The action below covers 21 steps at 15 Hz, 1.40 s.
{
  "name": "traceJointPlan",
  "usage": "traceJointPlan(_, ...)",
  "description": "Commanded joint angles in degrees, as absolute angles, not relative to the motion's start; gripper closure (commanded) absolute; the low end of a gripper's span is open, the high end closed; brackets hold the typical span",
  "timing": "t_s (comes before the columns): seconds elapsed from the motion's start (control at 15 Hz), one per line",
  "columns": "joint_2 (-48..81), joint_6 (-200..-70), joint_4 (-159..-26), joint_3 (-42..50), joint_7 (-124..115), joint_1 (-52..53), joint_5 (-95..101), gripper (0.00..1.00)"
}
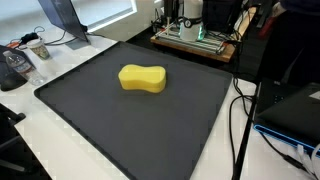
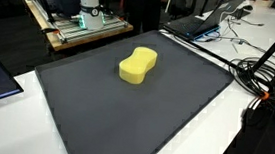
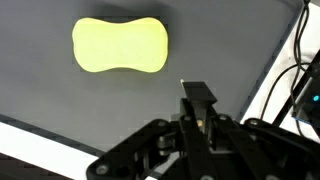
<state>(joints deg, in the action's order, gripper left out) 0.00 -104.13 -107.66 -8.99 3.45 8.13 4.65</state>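
The claw [image 3: 197,95], closed on a thin stick, hovers lower right, apart from the yellow sponge [image 3: 120,46] upper left; grasping would need opening first.

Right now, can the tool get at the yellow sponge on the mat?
Likely yes. In the wrist view the yellow sponge lies alone on the dark mat, with only bare mat between it and the tool. The jaws are shut, so they would have to open to grasp.
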Motion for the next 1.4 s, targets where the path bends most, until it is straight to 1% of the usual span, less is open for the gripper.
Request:
traceJointPlan(0.0,2.8,-102.4,-105.0,-9.1,-0.7,8.5,6.6,0.97)
traceJointPlan(0.13,6.2,-101.1,-101.4,-9.3,-2.7,8.9,7.2,0.97)
traceJointPlan(0.4,15.7,-94.9,-89.9,-9.6,-7.3,11.4,10.9,0.97)
traceJointPlan(0.73,27.7,-85.5,-75.4,-8.1,-11.4,15.8,15.9,0.97)
traceJointPlan(1.0,36.3,-79.5,-64.5,-6.3,-12.2,18.0,16.3,0.97)
traceJointPlan(1.33,44.1,-76.6,-54.1,-3.7,-11.9,16.5,13.7,0.97)
